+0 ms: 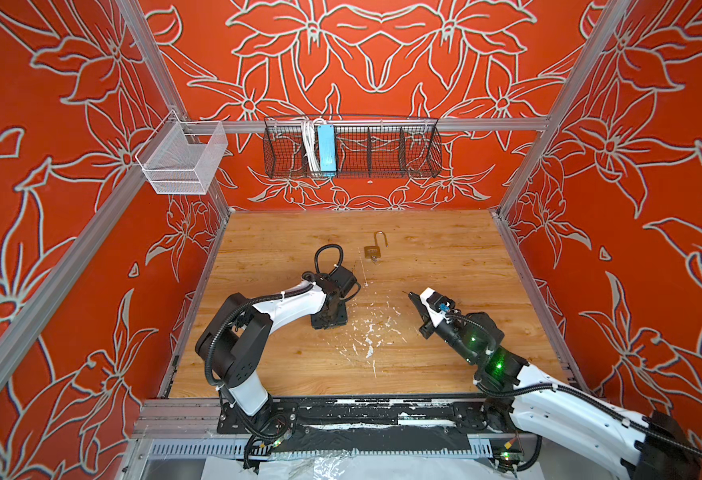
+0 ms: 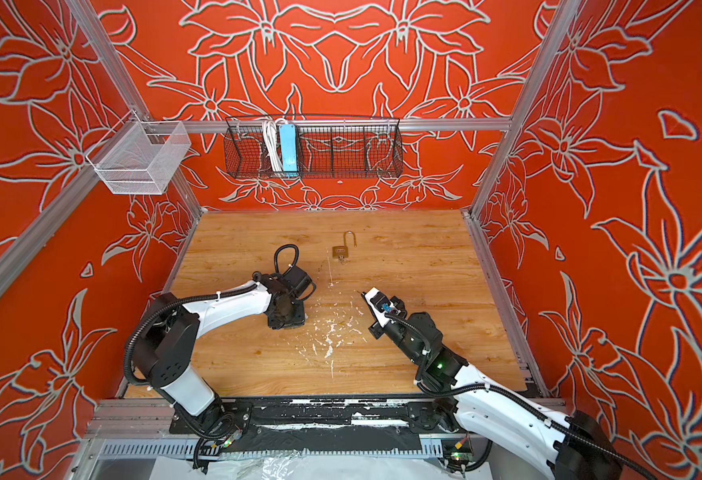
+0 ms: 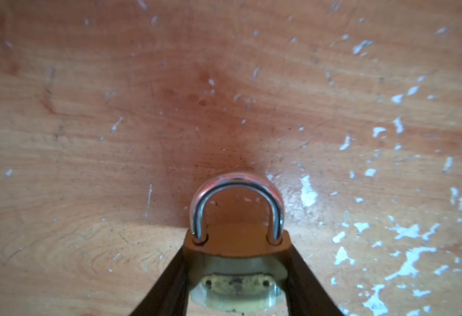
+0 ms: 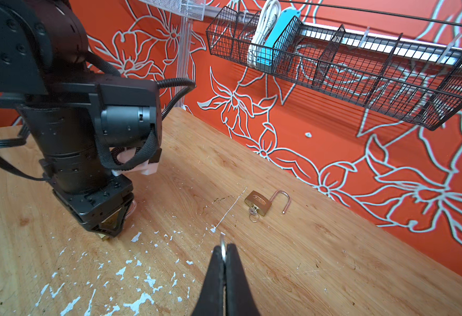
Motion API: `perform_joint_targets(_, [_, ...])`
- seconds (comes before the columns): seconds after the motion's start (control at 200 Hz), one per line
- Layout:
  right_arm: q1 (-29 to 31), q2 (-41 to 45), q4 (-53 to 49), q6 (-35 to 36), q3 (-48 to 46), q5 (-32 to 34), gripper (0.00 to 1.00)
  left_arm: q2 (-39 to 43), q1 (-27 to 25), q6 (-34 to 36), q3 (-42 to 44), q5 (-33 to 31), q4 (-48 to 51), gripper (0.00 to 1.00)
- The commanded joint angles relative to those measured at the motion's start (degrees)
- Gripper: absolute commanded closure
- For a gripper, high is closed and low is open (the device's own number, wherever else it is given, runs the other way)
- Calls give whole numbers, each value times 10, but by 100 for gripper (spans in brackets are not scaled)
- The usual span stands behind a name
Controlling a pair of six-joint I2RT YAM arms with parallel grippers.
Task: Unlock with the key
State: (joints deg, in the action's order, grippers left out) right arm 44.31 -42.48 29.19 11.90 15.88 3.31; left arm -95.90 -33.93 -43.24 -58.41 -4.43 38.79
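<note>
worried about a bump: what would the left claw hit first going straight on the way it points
The tabletop: the left claw points down at it, and the brass body of its held padlock would likely touch first.

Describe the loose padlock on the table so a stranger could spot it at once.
On the wooden table, look toward its far side, below the black wire basket. A brass padlock lies flat there by itself. Unlike the held padlock in the left gripper, whose shackle is closed, this one's shackle is swung open and a key sits in its keyhole.
</note>
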Motion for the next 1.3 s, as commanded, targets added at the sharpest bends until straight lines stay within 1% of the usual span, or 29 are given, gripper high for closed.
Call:
perform_joint_targets(0.0, [-3,0,3,-4,-1,-12,100,-6,-4,-16,1,3,0,48])
perform_joint_targets(0.11, [-3,3,2,-3,-1,-9,100,-20,-7,-18,-7,-2,15,47])
perform_joint_targets(0.305, [-5,7,-1,-3,-1,-11,100,-20,-11,-25,-8,-8,23,44])
perform_joint_targets(0.405, [-5,14,-3,-3,-3,-12,100,11,-17,-25,-11,-33,32,44])
perform_joint_targets(0.455, [-4,17,-2,-1,-5,-13,100,50,-24,-20,-10,-47,32,44])
perform_joint_targets(0.53, [-4,18,1,6,-7,-13,100,131,-39,-5,-6,-75,26,45])
perform_joint_targets(0.606, [-4,9,24,27,-14,-19,100,220,-46,25,17,-82,-12,46])
perform_joint_targets(0.666, [-5,-2,59,49,-28,-34,100,292,-48,58,68,-85,-99,45])
perform_joint_targets(0.741, [-4,-11,87,69,-38,-47,100,378,-48,91,168,-69,-232,45])
perform_joint_targets(0.791, [-4,-15,68,81,-31,-60,100,432,-47,113,217,-44,-307,46])
perform_joint_targets(0.846, [-4,-28,33,103,-13,-87,100,472,-47,106,242,-24,-341,47])
perform_joint_targets(0.886, [-3,-47,42,128,-11,-100,100,490,-47,65,244,-25,-337,46])
perform_joint_targets(0.916, [-1,-62,78,145,-22,-99,100,497,-47,29,240,-19,-324,43])
perform_joint_targets(0.991, [8,-104,205,204,-66,-107,100,487,-47,-33,225,43,-319,39])
perform_joint_targets(1.016, [15,-119,231,230,-75,-113,100,476,-47,-67,220,64,-320,40])
perform_joint_targets(1.051, [31,-139,242,266,-77,-111,100,454,-47,-134,213,83,-316,41])
perform_joint_targets(1.086, [51,-157,238,297,-72,-96,100,429,-47,-200,201,108,-309,42])
perform_joint_targets(1.136, [76,-186,243,336,-66,-68,100,399,-47,-279,192,149,-316,47])
perform_joint_targets(1.156, [86,-197,253,352,-65,-55,100,373,-47,-312,195,165,-332,48])
perform_joint_targets(1.201, [102,-224,289,379,-71,-34,100,349,-48,-385,220,196,-401,49])
perform_joint_targets(1.256, [112,-250,327,400,-78,-36,100,320,-54,-467,261,213,-511,51])
perform_joint_targets(1.296, [115,-262,340,405,-79,-41,100,299,-61,-505,274,215,-558,51])
